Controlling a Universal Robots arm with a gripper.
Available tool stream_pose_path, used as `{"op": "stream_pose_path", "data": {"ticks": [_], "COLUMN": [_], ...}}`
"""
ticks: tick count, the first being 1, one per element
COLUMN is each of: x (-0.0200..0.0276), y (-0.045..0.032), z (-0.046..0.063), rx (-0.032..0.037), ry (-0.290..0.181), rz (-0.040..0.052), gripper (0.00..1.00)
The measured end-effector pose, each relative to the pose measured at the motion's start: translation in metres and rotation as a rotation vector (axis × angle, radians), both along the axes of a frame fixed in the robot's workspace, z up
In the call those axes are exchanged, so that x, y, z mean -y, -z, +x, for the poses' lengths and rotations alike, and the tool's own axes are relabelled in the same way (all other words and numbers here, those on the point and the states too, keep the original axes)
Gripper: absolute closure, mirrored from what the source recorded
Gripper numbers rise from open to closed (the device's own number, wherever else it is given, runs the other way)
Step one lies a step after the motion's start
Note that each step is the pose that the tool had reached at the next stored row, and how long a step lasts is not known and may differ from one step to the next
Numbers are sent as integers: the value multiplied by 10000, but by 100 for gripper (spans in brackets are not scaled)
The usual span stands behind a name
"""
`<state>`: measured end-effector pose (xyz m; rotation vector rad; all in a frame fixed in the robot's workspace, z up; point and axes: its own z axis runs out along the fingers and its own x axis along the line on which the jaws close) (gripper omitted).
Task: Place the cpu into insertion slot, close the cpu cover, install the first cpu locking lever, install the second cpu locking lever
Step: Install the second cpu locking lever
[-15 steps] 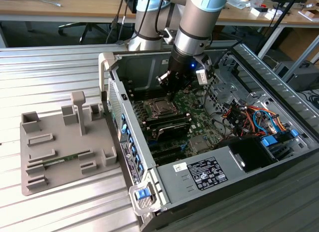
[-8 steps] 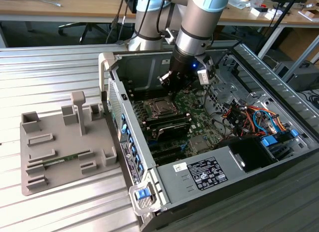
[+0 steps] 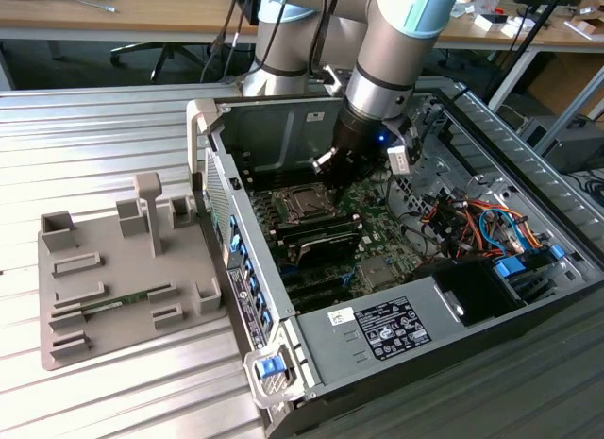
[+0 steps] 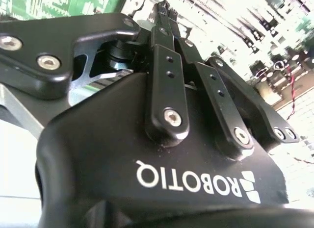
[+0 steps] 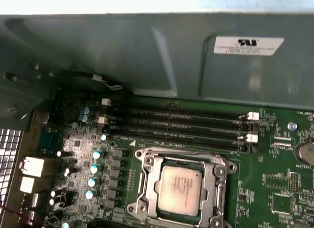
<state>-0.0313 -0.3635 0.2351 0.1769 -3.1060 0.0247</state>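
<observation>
Now cpu (image 5: 179, 190) seated under cpu cover (image 5: 214, 186); pincer (image 4: 164, 10) narrowed, empty, above motherboard (image 5: 279, 184)

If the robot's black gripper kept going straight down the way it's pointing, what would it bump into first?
Probably the green motherboard beside the silvery metal cpu cover, which lies closed over the square grey cpu. The black gripper hangs just above that area inside the computer case, but depth is hard to judge.
</observation>
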Motion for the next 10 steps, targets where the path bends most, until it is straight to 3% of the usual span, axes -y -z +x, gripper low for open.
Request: {"op": "stream_pose_path", "data": {"ticks": [4, 10], "x": [52, 89], "y": [45, 161], "z": [9, 28], "rx": [1, 0], "ry": [1, 5], "rz": [1, 0], "gripper": [90, 90]}}
